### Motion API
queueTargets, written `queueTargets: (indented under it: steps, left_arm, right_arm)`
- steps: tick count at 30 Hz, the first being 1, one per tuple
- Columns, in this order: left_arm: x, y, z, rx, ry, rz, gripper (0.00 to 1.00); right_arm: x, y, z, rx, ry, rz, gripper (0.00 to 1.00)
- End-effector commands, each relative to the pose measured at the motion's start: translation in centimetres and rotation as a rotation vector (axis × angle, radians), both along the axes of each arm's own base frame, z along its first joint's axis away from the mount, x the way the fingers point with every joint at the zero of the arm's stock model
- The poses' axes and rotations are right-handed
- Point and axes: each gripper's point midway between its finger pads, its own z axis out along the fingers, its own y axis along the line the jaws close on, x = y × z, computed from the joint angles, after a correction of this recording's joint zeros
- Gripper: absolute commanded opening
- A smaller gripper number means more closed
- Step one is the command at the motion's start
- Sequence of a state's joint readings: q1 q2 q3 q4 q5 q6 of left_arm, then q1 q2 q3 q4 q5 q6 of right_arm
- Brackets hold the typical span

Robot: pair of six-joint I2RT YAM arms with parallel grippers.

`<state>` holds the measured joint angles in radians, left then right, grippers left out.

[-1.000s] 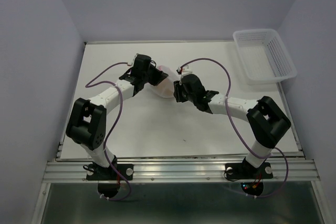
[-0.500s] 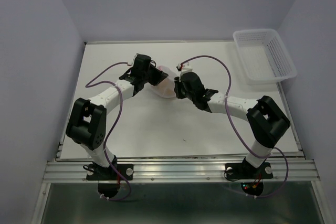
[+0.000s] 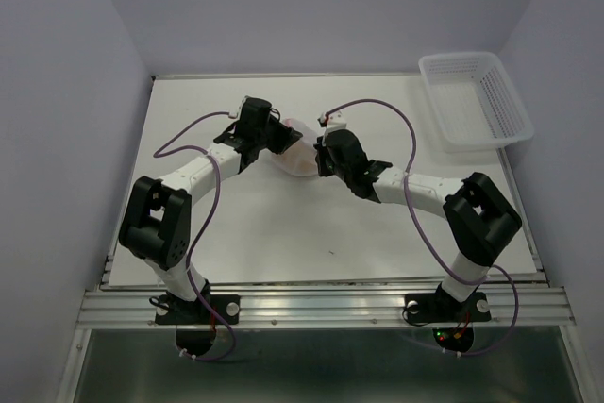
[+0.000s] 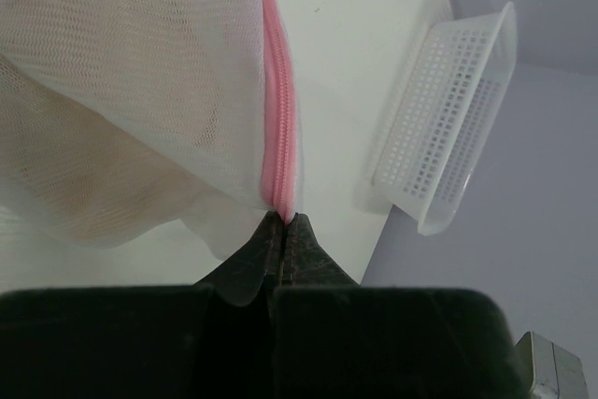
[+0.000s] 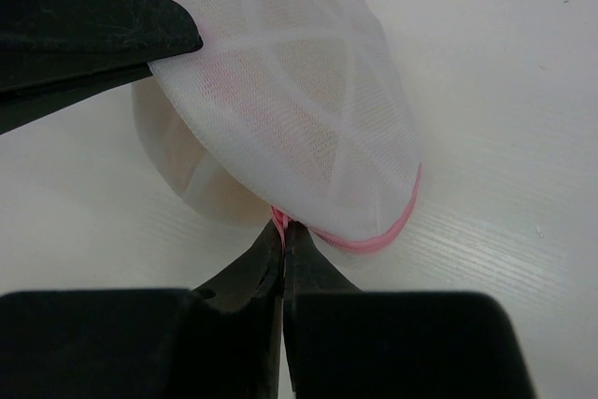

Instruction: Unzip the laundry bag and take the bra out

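The laundry bag (image 3: 297, 150), a white mesh dome with a pink zipper rim (image 4: 277, 128), sits mid-table between both arms. My left gripper (image 4: 283, 220) is shut on the pink rim at the bag's left side (image 3: 279, 143). My right gripper (image 5: 283, 224) is shut on a small pink piece at the rim on the bag's near side (image 3: 318, 159); whether it is the zipper pull is unclear. The bra (image 4: 103, 165) shows as tan fabric through the mesh, inside the bag (image 5: 280, 109). The left gripper's dark fingers (image 5: 93, 35) enter the right wrist view at upper left.
A white plastic basket (image 3: 475, 98) stands at the table's back right corner, also seen in the left wrist view as the basket (image 4: 448, 128). Purple cables loop over both arms. Side walls border the table.
My right gripper has risen slightly and closed its jaws on the pink rim. The left gripper has kept its hold without moving.
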<state>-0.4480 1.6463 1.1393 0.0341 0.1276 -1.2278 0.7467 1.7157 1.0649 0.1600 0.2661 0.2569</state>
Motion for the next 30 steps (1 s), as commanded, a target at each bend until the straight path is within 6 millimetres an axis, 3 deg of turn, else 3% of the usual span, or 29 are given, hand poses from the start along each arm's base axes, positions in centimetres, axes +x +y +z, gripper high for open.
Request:
queueTargets:
  steps: [1, 6, 14, 18, 19, 23, 30]
  left_arm:
    - [0.7, 0.5, 2.4, -0.015, -0.061, 0.002, 0.00]
    - [1.1, 2.0, 2.6, -0.002, -0.071, 0.035, 0.00]
    - [2.3, 3.8, 1.5, 0.080, -0.065, -0.013, 0.00]
    - [3.3, 4.2, 0.6, 0.162, -0.056, -0.078, 0.00]
    - [3.9, 3.8, 1.5, 0.183, -0.099, -0.111, 0.00]
    - [4.7, 4.2, 1.6, 0.227, -0.095, -0.106, 0.00]
    - [5.7, 5.3, 2.6, 0.233, -0.124, -0.076, 0.00]
  right_arm:
    - [1.3, -1.1, 1.1, 0.031, -0.041, -0.053, 0.01]
    - [1.0, -3.3, -0.9, 0.019, 0.011, -0.059, 0.01]
    - [1.3, -6.2, -1.9, 0.024, 0.052, -0.046, 0.01]
    - [-0.4, -4.6, -1.0, 0.054, 0.097, 0.112, 0.01]
    - [-0.8, -4.2, -0.8, 0.054, 0.109, 0.145, 0.01]
    - [-3.4, -2.0, -0.1, 0.082, 0.174, 0.347, 0.01]
    - [-3.9, -3.4, -1.4, 0.035, 0.223, 0.291, 0.01]
